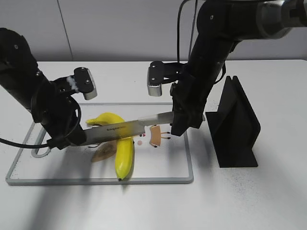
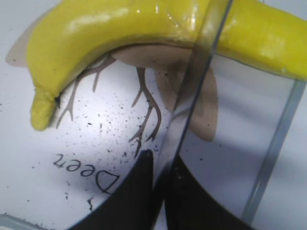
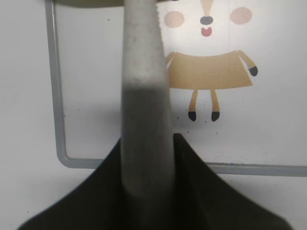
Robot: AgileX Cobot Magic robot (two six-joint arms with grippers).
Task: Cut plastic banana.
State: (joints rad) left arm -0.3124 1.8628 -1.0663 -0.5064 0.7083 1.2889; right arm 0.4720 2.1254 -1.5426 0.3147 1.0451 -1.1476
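The plastic banana (image 1: 123, 154), glossy yellow and curved, lies on the white cutting board (image 1: 96, 181). A knife (image 1: 127, 128) lies across the banana's middle, held at both ends. My right gripper (image 1: 177, 125) is shut on the knife's grey handle (image 3: 144, 91). My left gripper (image 1: 67, 140) is shut on the thin blade near its tip. In the left wrist view the blade (image 2: 192, 96) runs from my jaws (image 2: 160, 177) up to the banana (image 2: 120, 24) and meets it on edge. The right wrist view shows my right jaws (image 3: 148, 158) round the handle.
A tan cartoon deer print (image 3: 208, 72) is on the board, partly under the banana (image 2: 144, 105). A black knife stand (image 1: 235, 125) stands right of the board. The board has a grey rim (image 3: 57, 120). White table all round.
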